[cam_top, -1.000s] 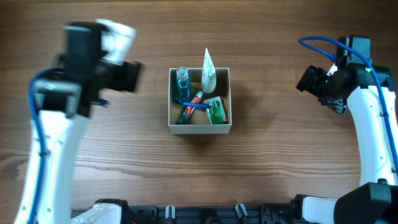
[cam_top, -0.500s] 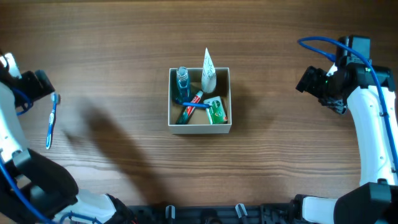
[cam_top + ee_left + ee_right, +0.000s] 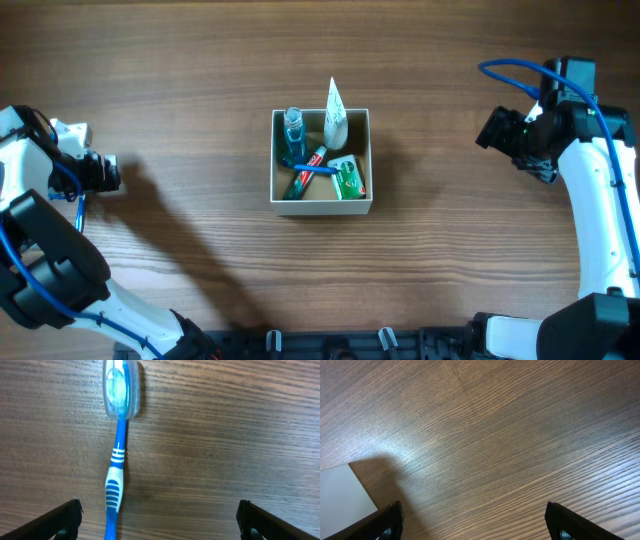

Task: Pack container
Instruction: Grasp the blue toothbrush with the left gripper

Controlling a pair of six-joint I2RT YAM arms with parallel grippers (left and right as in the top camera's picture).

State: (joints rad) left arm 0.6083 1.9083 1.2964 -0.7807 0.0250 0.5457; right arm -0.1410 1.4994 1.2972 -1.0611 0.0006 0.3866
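— What's changed?
— Your left arm has swung away from the box to the table's left edge. Your left gripper [image 3: 159,512] hangs there, fingers spread wide over a blue toothbrush with a clear plastic head cap [image 3: 118,460] lying on the wood.
— And the packing?
— The square white-walled cardboard container [image 3: 322,207] sits mid-table, already holding several toiletries [image 3: 320,170]. Your right gripper [image 3: 475,522] is spread and empty, well off to its right. I'd judge that only the toothbrush is left.

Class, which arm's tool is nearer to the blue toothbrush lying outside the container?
Left. The left tool hangs open right over the toothbrush; the right tool sits far off, beyond the container.
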